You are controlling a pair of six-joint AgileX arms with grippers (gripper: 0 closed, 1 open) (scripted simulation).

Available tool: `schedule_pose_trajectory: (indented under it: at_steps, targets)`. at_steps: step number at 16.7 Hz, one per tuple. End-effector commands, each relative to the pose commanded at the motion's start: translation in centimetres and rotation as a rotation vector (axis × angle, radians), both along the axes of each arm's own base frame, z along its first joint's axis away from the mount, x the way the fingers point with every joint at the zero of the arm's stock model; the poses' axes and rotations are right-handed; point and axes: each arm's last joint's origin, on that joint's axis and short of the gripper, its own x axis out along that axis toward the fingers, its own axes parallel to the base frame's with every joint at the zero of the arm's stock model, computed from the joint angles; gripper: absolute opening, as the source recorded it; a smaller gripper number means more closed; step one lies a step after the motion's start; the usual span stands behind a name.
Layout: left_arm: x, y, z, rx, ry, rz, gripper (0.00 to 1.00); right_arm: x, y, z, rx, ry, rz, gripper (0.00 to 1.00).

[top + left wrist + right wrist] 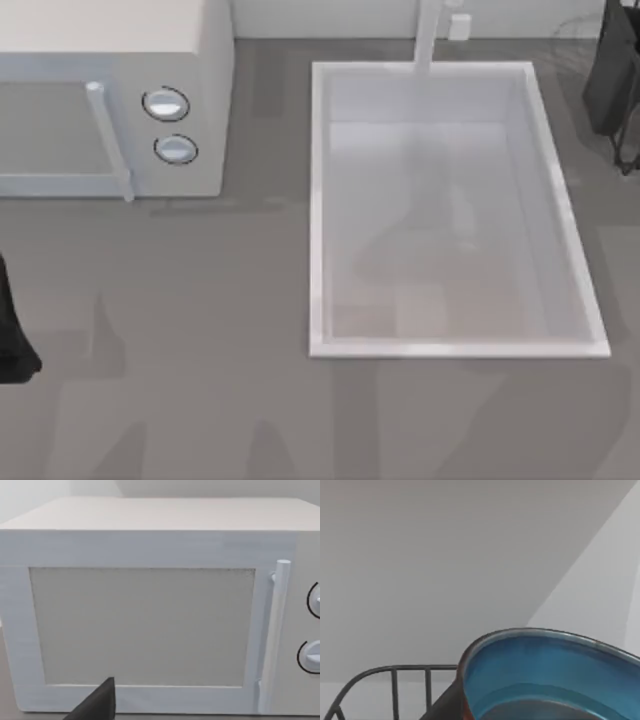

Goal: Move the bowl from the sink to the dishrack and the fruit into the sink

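The blue bowl (545, 680) with its reddish-brown rim hangs tilted close to the right wrist camera. A dark finger (445, 705) of my right gripper lies against its rim. Just beside and below it runs the dark wire dishrack (395, 672). In the top view the dishrack is a black shape at the far right back corner. The white sink (318, 210) has nothing in its basin. The fruit is out of view. My left arm (12, 340) is parked at the left edge, and one dark fingertip (100, 705) shows in front of the microwave.
A white microwave (110, 90) with two knobs and a bar handle stands at the back left. The white faucet post (428, 35) rises at the sink's back rim. Grey counter (200, 330) lies in front of and left of the sink.
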Motion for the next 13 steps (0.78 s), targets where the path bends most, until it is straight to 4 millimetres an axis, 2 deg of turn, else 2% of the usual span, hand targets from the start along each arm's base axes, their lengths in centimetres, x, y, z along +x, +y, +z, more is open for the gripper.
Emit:
schedule_pose_trajectory:
  at_steps: [9, 13]
  targets:
    - [0.0, 0.0, 0.0, 0.0, 0.0, 0.0, 1.0, -0.2, 0.2, 0.0, 0.001, 0.006, 0.006, 1.0]
    - [0.0, 0.0, 0.0, 0.0, 0.0, 0.0, 1.0, -2.7, 2.4, 0.7, 0.013, 0.06, 0.029, 1.0]
